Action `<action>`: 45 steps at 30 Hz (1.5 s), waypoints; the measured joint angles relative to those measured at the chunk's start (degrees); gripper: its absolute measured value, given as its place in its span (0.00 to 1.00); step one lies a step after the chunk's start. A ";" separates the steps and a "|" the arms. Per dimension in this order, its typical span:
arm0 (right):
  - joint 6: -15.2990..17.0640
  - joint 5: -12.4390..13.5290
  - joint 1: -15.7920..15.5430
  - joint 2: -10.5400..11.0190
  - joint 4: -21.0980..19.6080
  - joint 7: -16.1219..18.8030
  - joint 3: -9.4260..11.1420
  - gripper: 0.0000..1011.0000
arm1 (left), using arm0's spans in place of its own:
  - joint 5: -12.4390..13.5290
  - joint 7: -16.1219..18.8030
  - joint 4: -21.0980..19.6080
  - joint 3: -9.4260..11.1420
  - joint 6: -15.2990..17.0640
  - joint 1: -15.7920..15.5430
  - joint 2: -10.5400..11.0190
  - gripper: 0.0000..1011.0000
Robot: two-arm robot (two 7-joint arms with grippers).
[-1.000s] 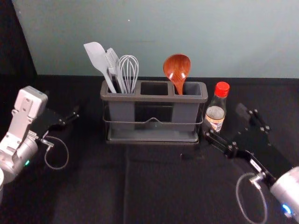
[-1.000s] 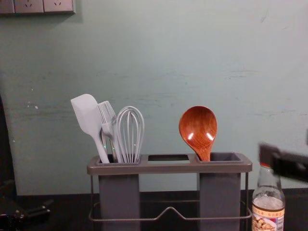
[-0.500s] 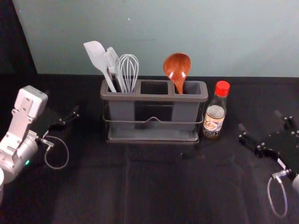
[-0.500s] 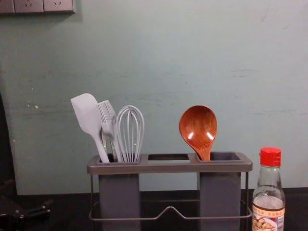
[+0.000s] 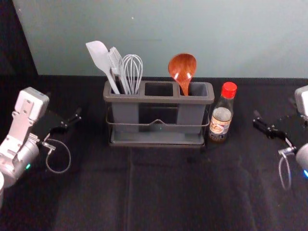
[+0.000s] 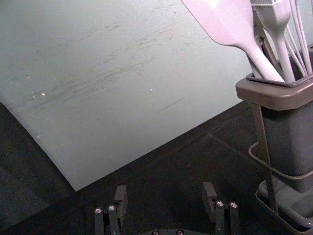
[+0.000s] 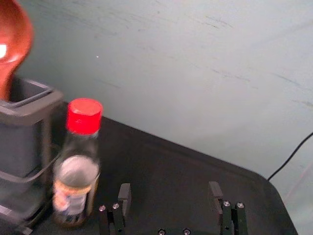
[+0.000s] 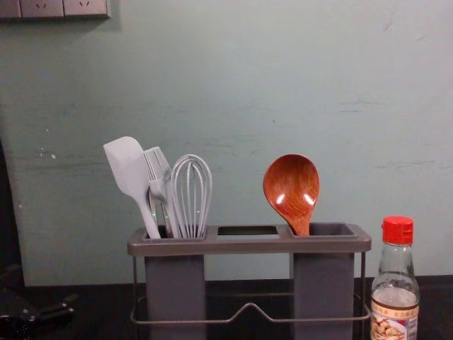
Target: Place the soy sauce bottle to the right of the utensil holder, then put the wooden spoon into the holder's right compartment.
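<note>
Soy sauce bottle (image 5: 221, 118): upright, red cap on, standing on the black tabletop (image 5: 168, 187) at three o'clock from the utensil holder (image 5: 159, 100), just beside it. Wooden spoon (image 5: 182, 70): seated in the holder's right compartment, bowl up, handle down. Left compartment: white spatula (image 5: 98, 57), brush (image 5: 116, 62) and whisk (image 5: 133, 72); in the chest view the spatula leans toward eleven o'clock.

Right gripper (image 5: 275, 109): at three o'clock from the bottle, apart from it. In the right wrist view its fingers (image 7: 125, 193) are spread, nothing between them. Left gripper (image 5: 63, 105): idle at nine o'clock from the holder, well apart; its fingers (image 6: 121, 195) are likewise spread.
</note>
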 joint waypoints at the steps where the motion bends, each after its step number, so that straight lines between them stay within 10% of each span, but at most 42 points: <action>1: -0.17 -0.26 1.01 -0.19 1.06 0.01 -0.23 0.99 | 0.00 0.00 0.00 0.00 0.00 0.00 0.00 0.99; 19: -15.77 -3.34 14.99 -5.40 22.67 1.25 -2.27 0.99 | 0.00 0.00 0.00 0.00 0.00 0.00 0.00 0.99; 45: -18.36 -3.74 15.28 -6.55 24.38 0.95 -1.21 0.99 | 0.00 0.00 0.00 0.00 0.00 0.00 0.00 0.99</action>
